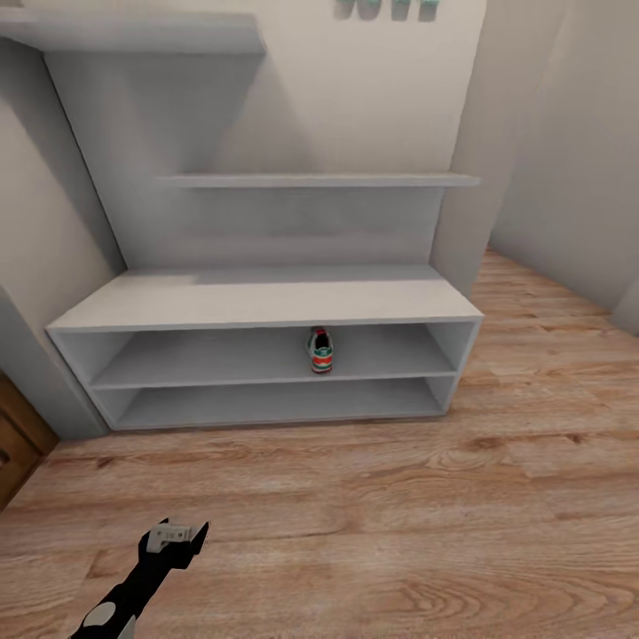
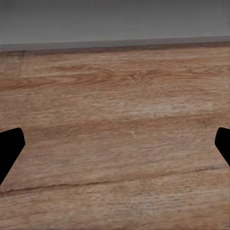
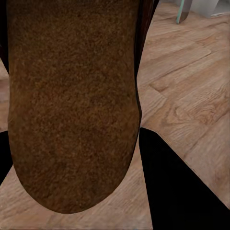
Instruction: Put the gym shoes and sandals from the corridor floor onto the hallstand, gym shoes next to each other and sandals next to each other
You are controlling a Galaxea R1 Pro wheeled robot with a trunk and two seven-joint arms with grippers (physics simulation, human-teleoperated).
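Note:
The pale grey hallstand [image 1: 266, 302] stands against the wall ahead, with a bench top over two open shelf levels. One gym shoe [image 1: 320, 351], white with green and red-orange, sits heel-out on the upper open shelf, right of the middle. My left gripper [image 1: 180, 535] hangs low over the corridor floor [image 1: 399, 515] at the near left; its fingertips [image 2: 9, 148] stand far apart over bare planks, so it is open. In the right wrist view a brown sandal [image 3: 72, 96] lies sole-up between the dark fingers [image 3: 177, 191] of my right gripper [image 3: 91, 187], which is shut on it.
Higher shelves [image 1: 319, 180] run across the hallstand's back panel. A brown wooden piece [image 1: 18, 444] stands at the left edge, and a grey wall [image 1: 568, 160] closes in at the right. A teal leg [image 3: 184, 12] rests on the planks behind the sandal.

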